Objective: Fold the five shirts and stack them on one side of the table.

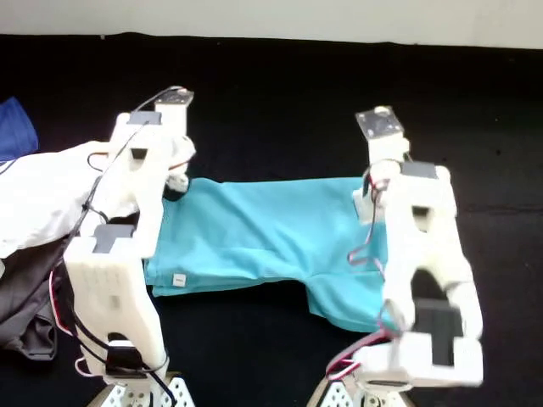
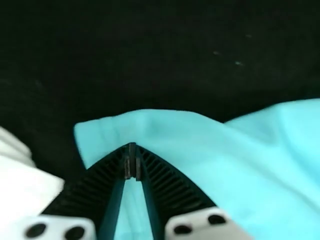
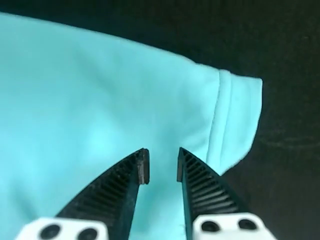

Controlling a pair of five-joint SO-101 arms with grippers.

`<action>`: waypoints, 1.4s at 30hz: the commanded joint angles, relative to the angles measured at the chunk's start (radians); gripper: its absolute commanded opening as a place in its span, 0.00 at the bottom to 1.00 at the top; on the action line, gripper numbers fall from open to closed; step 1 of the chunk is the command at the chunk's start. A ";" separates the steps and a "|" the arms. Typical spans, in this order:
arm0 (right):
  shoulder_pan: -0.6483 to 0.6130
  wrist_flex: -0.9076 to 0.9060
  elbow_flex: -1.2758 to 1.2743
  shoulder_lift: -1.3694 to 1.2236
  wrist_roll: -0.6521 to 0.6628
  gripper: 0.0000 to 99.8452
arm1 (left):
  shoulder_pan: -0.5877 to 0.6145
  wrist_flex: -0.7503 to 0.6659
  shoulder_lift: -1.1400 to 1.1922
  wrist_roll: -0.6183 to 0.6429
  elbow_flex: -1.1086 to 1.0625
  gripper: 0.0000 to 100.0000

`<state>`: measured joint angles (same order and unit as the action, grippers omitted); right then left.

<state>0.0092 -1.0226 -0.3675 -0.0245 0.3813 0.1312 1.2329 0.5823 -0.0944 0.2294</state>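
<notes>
Plainly one garment is being worked on: a turquoise cloth shirt point(image 1: 254, 225) lies spread flat across the middle of the black-covered table point(image 1: 280, 85), between the two white arms, with what looks like a short sleeve sticking out toward the arms' bases on the right. I'd guess it is laid out like this so each arm can take one end and bring the cloth over in a fold. Off to the left sits a loose heap: a white garment point(image 1: 42, 195), a dark grey garment point(image 1: 30, 297) under it and a scrap of blue cloth point(image 1: 13, 127) at the far edge. These look like unfolded shirts waiting their turn, so the task seems early. The left pincer point(image 2: 131, 167) is down at the shirt's far left corner, its black ribbed jaws together at the tips, and as far as I can judge they nip a pinch of the turquoise fabric. The right pincer point(image 3: 162, 167) hangs just above the shirt's other end, beside a hemmed sleeve point(image 3: 235, 120), jaws a narrow gap apart and holding nothing — it would need to drop onto the cloth and close before both ends could be lifted together.
</notes>
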 commanded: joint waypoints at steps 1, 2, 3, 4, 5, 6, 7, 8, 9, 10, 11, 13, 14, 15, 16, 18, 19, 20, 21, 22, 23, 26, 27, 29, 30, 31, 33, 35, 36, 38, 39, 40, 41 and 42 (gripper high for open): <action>0.067 0.013 0.193 -0.176 -0.005 0.10 | 0.064 0.074 0.047 0.008 0.140 0.01; 0.088 0.012 0.232 -0.231 -0.003 0.10 | 0.082 0.098 0.067 0.008 0.166 0.01; 0.108 0.008 0.269 -0.285 -0.002 0.10 | 0.096 0.127 0.087 0.006 0.189 0.01; 0.128 0.007 0.300 -0.331 -0.002 0.10 | 0.113 0.157 0.107 0.005 0.211 0.01; 0.148 0.004 0.328 -0.372 -0.002 0.10 | 0.128 0.184 0.125 0.005 0.228 0.01; 0.166 -0.008 0.355 -0.403 -0.002 0.10 | 0.142 0.209 0.143 0.003 0.242 0.01; 0.183 -0.021 0.381 -0.424 -0.002 0.10 | 0.154 0.226 0.159 0.002 0.254 0.01; 0.196 -0.031 0.404 -0.438 -0.002 0.10 | 0.168 0.233 0.171 0.002 0.263 0.01; 0.205 -0.042 0.426 -0.444 -0.002 0.10 | 0.179 0.236 0.179 0.002 0.275 0.01; 0.209 -0.051 0.444 -0.443 -0.002 0.10 | 0.186 0.238 0.186 0.002 0.292 0.01; 0.209 -0.059 0.464 -0.438 -0.002 0.10 | 0.188 0.239 0.188 0.002 0.317 0.01; 0.203 -0.079 0.515 -0.424 -0.002 0.10 | 0.177 0.244 0.189 0.003 0.377 0.01; 0.197 -0.084 0.547 -0.420 -0.002 0.10 | 0.162 0.244 0.188 0.003 0.407 0.01; 0.188 -0.085 0.578 -0.420 -0.002 0.10 | 0.145 0.244 0.188 0.003 0.440 0.01; 0.182 -0.085 0.608 -0.420 -0.002 0.10 | 0.127 0.245 0.189 0.003 0.475 0.01; 0.165 -0.087 0.653 -0.421 -0.002 0.10 | 0.090 0.245 0.193 0.006 0.538 0.01; 0.160 -0.096 0.670 -0.418 -0.003 0.10 | 0.076 0.249 0.189 0.008 0.562 0.01; 0.157 -0.125 0.691 -0.415 -0.005 0.10 | 0.062 0.262 0.186 0.008 0.588 0.01; 0.153 -0.159 0.717 -0.414 -0.006 0.10 | 0.050 0.287 0.186 0.008 0.622 0.01; 0.150 -0.208 0.750 -0.414 -0.006 0.10 | 0.042 0.319 0.186 0.008 0.656 0.01; 0.148 -0.259 0.783 -0.414 -0.006 0.10 | 0.033 0.359 0.188 0.009 0.687 0.01; 0.148 -0.374 0.886 -0.412 -0.006 0.10 | 0.002 0.489 0.186 0.009 0.757 0.01; 0.148 -0.406 0.921 -0.412 -0.006 0.10 | -0.008 0.531 0.186 0.009 0.773 0.01; 0.148 -0.476 0.995 -0.412 -0.006 0.10 | -0.018 0.549 0.163 0.011 0.753 0.01; 0.148 -0.516 1.033 -0.410 -0.006 0.10 | -0.018 0.549 0.128 0.011 0.719 0.01; 0.143 -0.561 1.076 -0.410 -0.002 0.10 | -0.022 0.549 0.084 0.011 0.662 0.01; 0.137 -0.651 1.167 -0.410 -0.002 0.10 | -0.048 0.549 -0.035 0.006 0.506 0.01; 0.130 -0.722 1.253 -0.410 0.000 0.10 | -0.081 0.539 -0.173 0.002 0.308 0.01; 0.128 -0.740 1.287 -0.410 0.000 0.10 | -0.096 0.505 -0.239 0.000 0.199 0.01; 0.131 -0.743 1.328 -0.404 -0.005 0.10 | -0.111 0.396 -0.369 0.000 -0.036 0.01; 0.136 -0.743 1.326 -0.390 -0.005 0.10 | -0.114 0.336 -0.429 -0.005 -0.154 0.01; 0.139 -0.743 1.314 -0.369 -0.005 0.10 | -0.116 0.272 -0.489 -0.026 -0.282 0.01; 0.139 -0.743 1.283 -0.341 -0.005 0.10 | -0.116 0.209 -0.542 -0.048 -0.400 0.01; 0.139 -0.743 1.241 -0.303 -0.003 0.10 | -0.116 0.146 -0.596 -0.068 -0.516 0.01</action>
<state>0.1519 -1.7515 0.8999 -0.4450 0.3798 0.0269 1.5443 0.1818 -0.1158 0.0821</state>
